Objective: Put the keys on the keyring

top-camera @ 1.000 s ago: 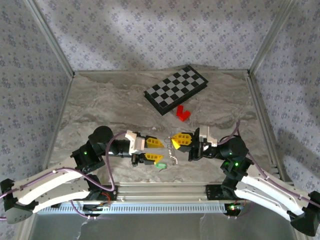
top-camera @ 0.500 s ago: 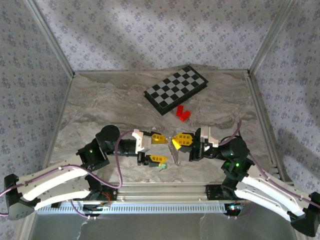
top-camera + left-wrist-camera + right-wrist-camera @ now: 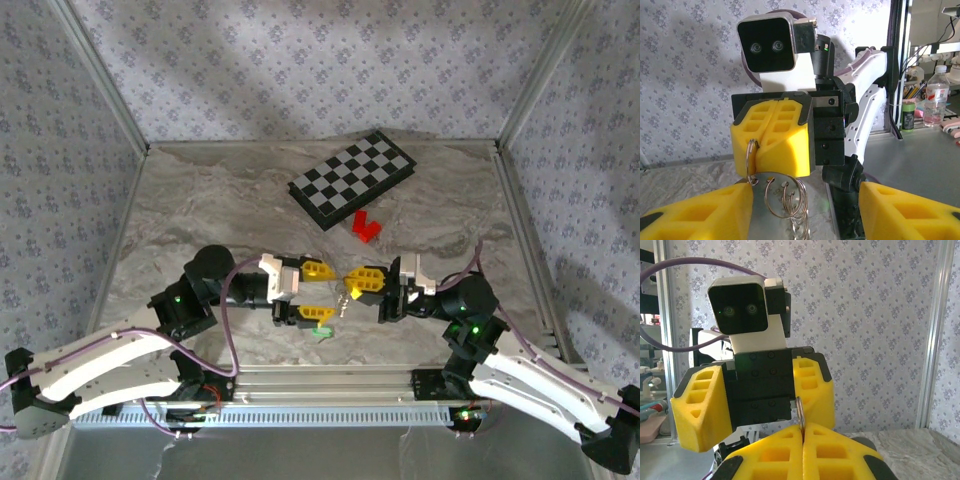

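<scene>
My right gripper (image 3: pixel 351 283) is shut on the keyring (image 3: pixel 751 152), pinching one split ring between its yellow fingers (image 3: pixel 772 137). From that ring hang a flat metal tag (image 3: pixel 757 212), several more rings (image 3: pixel 790 197) and a bit of chain, dangling over the table (image 3: pixel 343 302). In the right wrist view the pinched ring (image 3: pixel 800 415) sticks up from my shut right gripper (image 3: pixel 802 440). My left gripper (image 3: pixel 322 291) faces it, open, with its fingers (image 3: pixel 695 212) either side of the hanging rings and holding nothing. The green-headed key (image 3: pixel 322 331) lies on the table just near of the left gripper.
A checkered board (image 3: pixel 352 178) lies at the back centre, with a red block (image 3: pixel 365 227) in front of it. Patterned walls and metal posts enclose the marble table (image 3: pixel 200 215). The arm bases stand along the near edge.
My left gripper has moved right and a little farther back, closing up to the right gripper, and its jaws stand wider. The right gripper has stayed shut on the ring.
</scene>
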You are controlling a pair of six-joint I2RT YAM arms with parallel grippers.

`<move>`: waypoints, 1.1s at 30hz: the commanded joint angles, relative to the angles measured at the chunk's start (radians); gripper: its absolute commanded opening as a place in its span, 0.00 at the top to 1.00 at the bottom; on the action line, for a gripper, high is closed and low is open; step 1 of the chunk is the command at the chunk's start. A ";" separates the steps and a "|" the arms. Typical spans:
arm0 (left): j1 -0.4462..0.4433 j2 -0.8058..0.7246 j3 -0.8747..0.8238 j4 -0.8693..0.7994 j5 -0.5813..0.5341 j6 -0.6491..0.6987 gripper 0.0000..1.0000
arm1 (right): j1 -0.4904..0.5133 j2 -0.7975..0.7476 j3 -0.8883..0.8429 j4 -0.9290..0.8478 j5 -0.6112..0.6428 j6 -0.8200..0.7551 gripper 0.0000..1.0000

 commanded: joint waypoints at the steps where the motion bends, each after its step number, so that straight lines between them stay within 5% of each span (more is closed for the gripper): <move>1: -0.018 -0.002 0.041 0.015 0.030 0.020 0.44 | -0.004 -0.015 -0.003 0.012 0.016 -0.015 1.00; 11: -0.024 -0.061 -0.003 0.078 -0.137 0.045 0.56 | -0.005 -0.011 0.010 0.013 -0.015 -0.007 1.00; 25: -0.024 0.003 0.027 0.096 -0.098 0.049 0.70 | -0.005 0.017 0.012 0.094 -0.065 0.046 1.00; 33: -0.024 0.012 0.033 0.089 -0.094 0.051 0.94 | -0.005 0.022 0.002 0.104 -0.067 0.053 1.00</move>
